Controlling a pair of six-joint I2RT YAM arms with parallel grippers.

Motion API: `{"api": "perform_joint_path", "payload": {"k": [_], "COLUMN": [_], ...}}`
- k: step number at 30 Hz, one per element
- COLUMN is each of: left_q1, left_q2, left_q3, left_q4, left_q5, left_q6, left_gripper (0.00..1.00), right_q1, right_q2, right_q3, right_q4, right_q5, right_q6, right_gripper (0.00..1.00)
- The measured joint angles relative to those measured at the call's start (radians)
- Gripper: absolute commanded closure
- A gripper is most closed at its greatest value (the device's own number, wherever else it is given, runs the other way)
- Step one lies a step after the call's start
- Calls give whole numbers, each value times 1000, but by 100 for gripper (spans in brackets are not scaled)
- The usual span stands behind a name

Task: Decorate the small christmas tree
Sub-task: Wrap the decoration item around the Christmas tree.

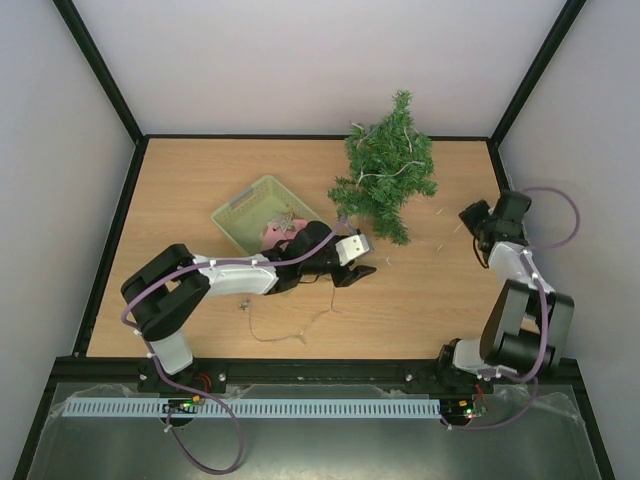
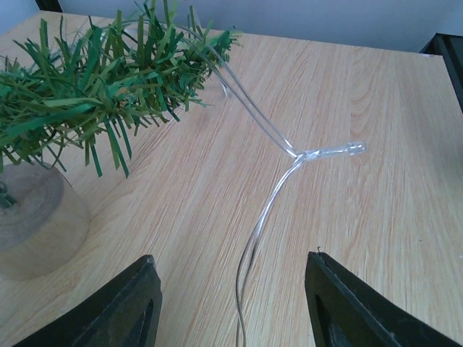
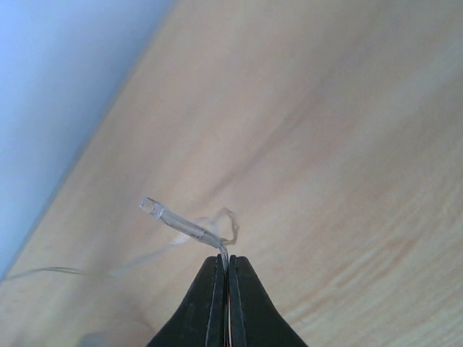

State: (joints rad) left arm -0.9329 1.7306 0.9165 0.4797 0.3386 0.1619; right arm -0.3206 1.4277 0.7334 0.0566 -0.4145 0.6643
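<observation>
While the right pincer (image 3: 226, 262) pinches a clear wire (image 3: 181, 223), left pincer (image 2: 231, 260) spread, small christmas tree (image 1: 385, 172) bushy, dark green, conical

I work in a lab cell: white walls (image 1: 300, 60) and black framing (image 1: 102, 70) box my wooden table (image 1: 200, 170), cable duct (image 1: 250, 408) at six o'clock.
</observation>
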Motion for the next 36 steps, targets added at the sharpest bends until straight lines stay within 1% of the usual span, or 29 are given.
{"api": "perform_joint_path", "payload": {"k": [3, 5, 7, 8, 9, 10, 11, 12, 17, 21, 23, 31, 36], "left_q1": [0, 0, 0, 0, 0, 0, 0, 0, 0, -1, -1, -4, -5], "left_q2": [10, 18, 32, 39, 43, 45, 45, 45, 25, -30, -60, -215, -329], "left_q3": [1, 3, 14, 19, 24, 27, 29, 29, 16, -14, -26, -58, -92], "left_q4": [0, 0, -1, -1, -2, -3, -3, -3, 0, 3, 7, -24, -47], "left_q5": [-7, -11, -14, -16, -17, -17, -16, -12, 9, 16, 20, 11, -4], "left_q6": [14, 22, 36, 40, 48, 50, 56, 61, 59, 43, 33, 4, -32], "left_gripper": [45, 50, 57, 65, 79, 88, 93, 97, 98, 98, 98, 97, 98], "right_q1": [0, 0, 0, 0, 0, 0, 0, 0, 0, 0, 0, 0, 0], "right_q2": [-118, -187, -257, -291, -315, -336, -356, -373, -408, -420, -425, -488, -503], "right_q3": [54, 98, 145, 167, 186, 204, 227, 256, 407, 542, 584, 595, 649], "right_q4": [-41, -66, -82, -89, -98, -107, -120, -135, -170, -185, -187, -233, -268], "right_q5": [26, 45, 62, 72, 79, 86, 96, 105, 124, 122, 114, 55, -15], "right_q6": [-15, -23, -29, -29, -29, -31, -33, -34, -37, -48, -54, -75, -70], "right_gripper": [98, 98, 98, 98, 98, 98, 98, 98, 98, 98, 98, 98, 98]}}
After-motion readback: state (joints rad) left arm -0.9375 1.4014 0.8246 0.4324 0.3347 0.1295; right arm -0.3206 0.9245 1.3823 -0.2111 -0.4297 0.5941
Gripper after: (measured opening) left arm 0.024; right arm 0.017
